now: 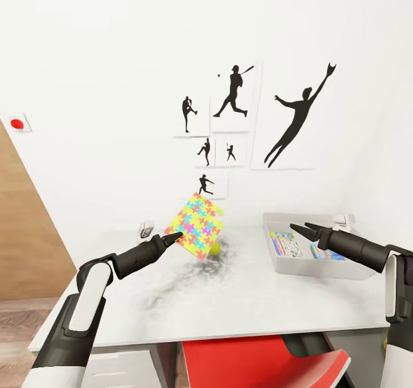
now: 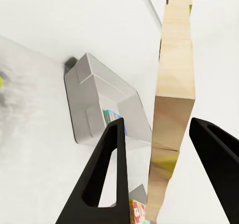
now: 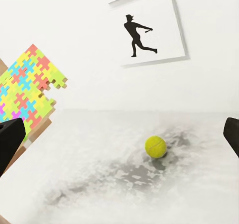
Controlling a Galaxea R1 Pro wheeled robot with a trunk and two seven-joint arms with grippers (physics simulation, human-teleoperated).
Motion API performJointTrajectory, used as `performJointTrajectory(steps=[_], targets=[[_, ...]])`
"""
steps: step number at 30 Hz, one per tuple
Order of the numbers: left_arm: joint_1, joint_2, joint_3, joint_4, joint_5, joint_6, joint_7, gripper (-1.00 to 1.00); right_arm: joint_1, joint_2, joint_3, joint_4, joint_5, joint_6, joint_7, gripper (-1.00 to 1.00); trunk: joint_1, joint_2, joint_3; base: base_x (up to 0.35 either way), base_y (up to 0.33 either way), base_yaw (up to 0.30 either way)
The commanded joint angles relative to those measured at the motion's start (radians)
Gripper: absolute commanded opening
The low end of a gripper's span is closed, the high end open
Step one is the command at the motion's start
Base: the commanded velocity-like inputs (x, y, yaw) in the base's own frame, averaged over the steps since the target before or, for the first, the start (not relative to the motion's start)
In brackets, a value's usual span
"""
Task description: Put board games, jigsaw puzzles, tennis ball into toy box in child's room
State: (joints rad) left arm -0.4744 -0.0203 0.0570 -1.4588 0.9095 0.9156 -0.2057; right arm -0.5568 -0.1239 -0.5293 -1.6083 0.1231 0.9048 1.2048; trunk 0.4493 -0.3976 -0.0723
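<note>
A jigsaw puzzle (image 1: 195,225) is held tilted above the table (image 1: 229,302), left of the toy box (image 1: 312,264), presumably for carrying to it. The left gripper (image 1: 175,238) is closed on its lower edge. The sheet is thin, with bright interlocking pieces. The tennis ball (image 3: 156,147) lies just behind it. The right gripper (image 1: 299,228) hovers beside the toy box with jaws parted, holding nothing.

My arms are white-shelled with dark grey joints, narrowing to glossy black forearms and slim, pointed black two-fingered grippers, left (image 1: 174,238) and right (image 1: 300,228).
</note>
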Motion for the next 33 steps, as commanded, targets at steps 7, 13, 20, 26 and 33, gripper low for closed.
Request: performJointTrajectory(steps=[7,13,20,26,33], targets=[[-0.001,-0.001,0.002,0.0,-0.006,0.006,-0.008,-1.0,-0.002,0.003,-0.001,0.004,0.011,0.006,0.006,1.0,0.001,-0.002,-0.002,0.002,-0.001,0.0],[-0.001,-0.002,0.0,0.0,-0.006,0.006,-0.008,-1.0,-0.001,0.004,0.0,0.01,0.01,0.002,0.005,1.0,0.001,-0.002,-0.002,0.0,0.0,0.0],[-0.001,-0.003,-0.002,0.0,-0.005,0.006,-0.008,-1.0,-0.001,0.0,-0.001,0.011,0.01,0.0,0.01,1.0,0.001,-0.002,-0.002,0.0,0.0,0.0],[-0.001,-0.003,-0.002,0.0,-0.004,0.006,-0.008,-1.0,-0.001,-0.004,-0.002,0.009,0.009,0.003,0.015,1.0,0.001,-0.002,-0.002,0.0,0.0,0.0],[-0.001,-0.004,-0.002,-0.001,-0.003,0.006,-0.009,-1.0,-0.002,-0.006,-0.003,0.008,0.009,0.005,0.016,1.0,0.001,-0.002,-0.002,0.0,0.0,0.0]])
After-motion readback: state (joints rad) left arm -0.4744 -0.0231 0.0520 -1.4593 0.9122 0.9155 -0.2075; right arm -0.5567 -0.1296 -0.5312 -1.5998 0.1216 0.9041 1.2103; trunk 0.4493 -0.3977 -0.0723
